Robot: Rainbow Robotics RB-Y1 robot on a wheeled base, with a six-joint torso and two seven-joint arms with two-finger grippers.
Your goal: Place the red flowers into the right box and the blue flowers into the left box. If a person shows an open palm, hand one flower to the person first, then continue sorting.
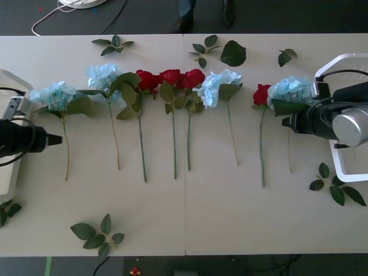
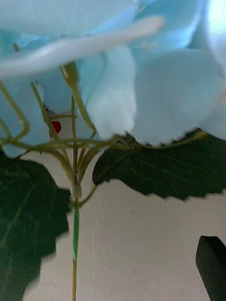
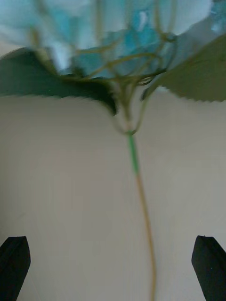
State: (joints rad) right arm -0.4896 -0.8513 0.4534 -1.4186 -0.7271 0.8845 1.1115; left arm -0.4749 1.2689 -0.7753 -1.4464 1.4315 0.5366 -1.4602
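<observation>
A: Where do the flowers lie?

B: In a row across the far half of the surface (image 1: 172, 218), heads toward the far edge, stems toward the near edge. From the left edge: two blue flowers (image 1: 54, 95), three red flowers (image 1: 171, 76) bunched at the middle, a blue one, a lone red one, then the last blue one by the right edge.

A: And the boxes?

B: The left box (image 1: 8, 178) sits at the left edge, the right box (image 1: 345, 172) at the right edge, each partly under an arm.

A: The left gripper (image 1: 57, 139)?

B: Low over the surface, just beside the stem of the leftmost blue flower. In its wrist view the black fingers (image 3: 14, 263) stand wide apart, the stem between them, nothing held.

A: The right gripper (image 1: 286, 122)?

B: At the stem of the rightmost blue flower, right under its head. One black finger (image 2: 212, 265) shows at the corner; the stem is clear of it. I cannot tell how wide those fingers are.

A: Anything else?

B: Loose leaf sprigs (image 1: 99, 234) near the edges.
</observation>
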